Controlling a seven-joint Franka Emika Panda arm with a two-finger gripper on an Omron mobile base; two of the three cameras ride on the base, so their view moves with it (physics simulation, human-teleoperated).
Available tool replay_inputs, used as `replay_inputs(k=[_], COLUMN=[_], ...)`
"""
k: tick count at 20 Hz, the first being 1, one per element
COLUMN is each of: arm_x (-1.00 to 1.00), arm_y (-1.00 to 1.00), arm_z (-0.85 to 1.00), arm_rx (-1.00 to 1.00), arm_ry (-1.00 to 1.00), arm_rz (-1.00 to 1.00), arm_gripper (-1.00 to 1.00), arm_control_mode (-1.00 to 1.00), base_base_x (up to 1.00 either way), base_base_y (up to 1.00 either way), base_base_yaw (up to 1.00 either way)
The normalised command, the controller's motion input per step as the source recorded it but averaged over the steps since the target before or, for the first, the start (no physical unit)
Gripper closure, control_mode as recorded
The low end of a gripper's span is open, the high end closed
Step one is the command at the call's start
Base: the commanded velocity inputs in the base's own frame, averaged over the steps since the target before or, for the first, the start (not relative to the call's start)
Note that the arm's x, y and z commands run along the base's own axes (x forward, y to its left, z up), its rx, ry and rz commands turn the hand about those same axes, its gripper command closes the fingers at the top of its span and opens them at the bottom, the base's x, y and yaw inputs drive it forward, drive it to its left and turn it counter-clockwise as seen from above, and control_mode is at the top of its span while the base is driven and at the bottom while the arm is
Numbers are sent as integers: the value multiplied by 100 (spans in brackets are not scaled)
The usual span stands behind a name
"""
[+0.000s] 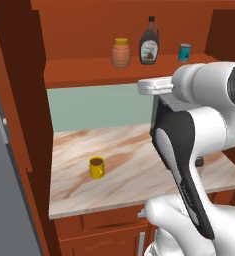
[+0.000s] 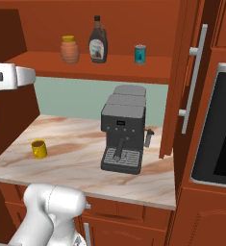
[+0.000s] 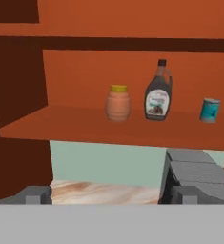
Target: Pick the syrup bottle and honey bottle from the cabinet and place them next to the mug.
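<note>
I see the reddish-brown wooden wall cabinet point(image 2: 109, 67) with its open shelf spanning the wall above a pale marbled countertop point(image 2: 76, 158). On that counter, toward the right, stands a dark grey espresso machine point(image 2: 124, 129). Up on the shelf I pick out the tall dark brown syrup bottle point(image 3: 158, 93) with narrow neck and white label, upright, just beside the squat orange-brown honey bottle point(image 3: 118, 104) with a yellow lid on its left; a small teal can point(image 3: 209, 110) sits apart on its right. The small yellow mug point(image 1: 96, 167) rests alone on the counter, well apart from the machine. My gripper point(image 3: 111, 195) faces the shelf from a distance, fingers spread wide, holding nothing
</note>
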Motion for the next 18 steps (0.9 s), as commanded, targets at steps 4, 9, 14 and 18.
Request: replay_inputs(k=[4,9,14,18], arm_x=[0,42,40,51], arm_y=[-1,-1,-6,-8], arm_z=[0,1,1,0], arm_rx=[0,-2,0,0], arm_ry=[4,25,13,0], arm_rz=[0,0,0,-4], arm_gripper=[-100,-100,-100,-100], arm_control_mode=[-100,-100,-100,-100], base_base_x=[0,0,0,0], base_base_y=[0,0,0,0], base_base_yaw=[0,0,0,0])
